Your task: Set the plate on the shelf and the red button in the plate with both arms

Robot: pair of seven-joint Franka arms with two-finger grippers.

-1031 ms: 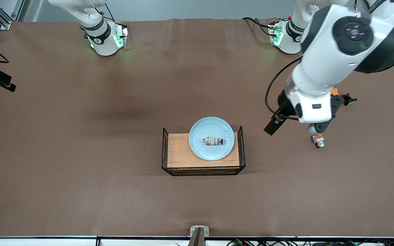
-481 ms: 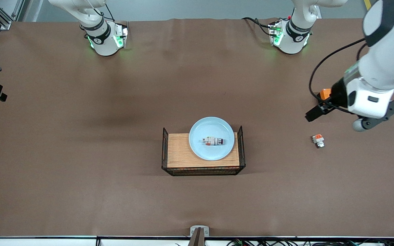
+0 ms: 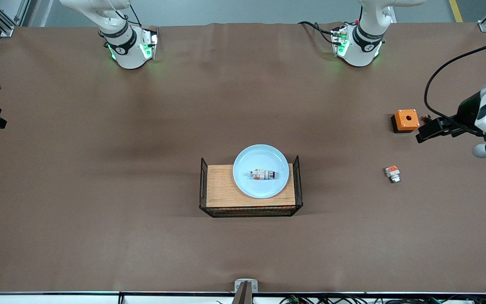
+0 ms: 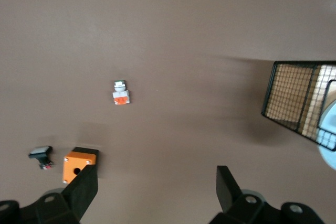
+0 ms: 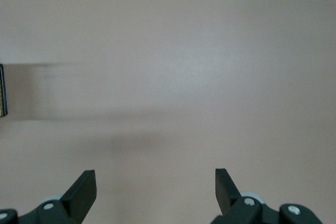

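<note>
Left arm: base at the top of the front view, its wrist hanging at the left arm's end of the table.
Left gripper (image 4: 155,195): up in the air over bare tabletop, fingers (image 4: 84,190) spread wide, nothing between them.
Right arm: its base and lower links show in the front view, and its gripper at the left edge; it waits.
Right gripper (image 5: 155,190): over bare tabletop, fingers (image 5: 83,187) wide apart, nothing between them.
</note>
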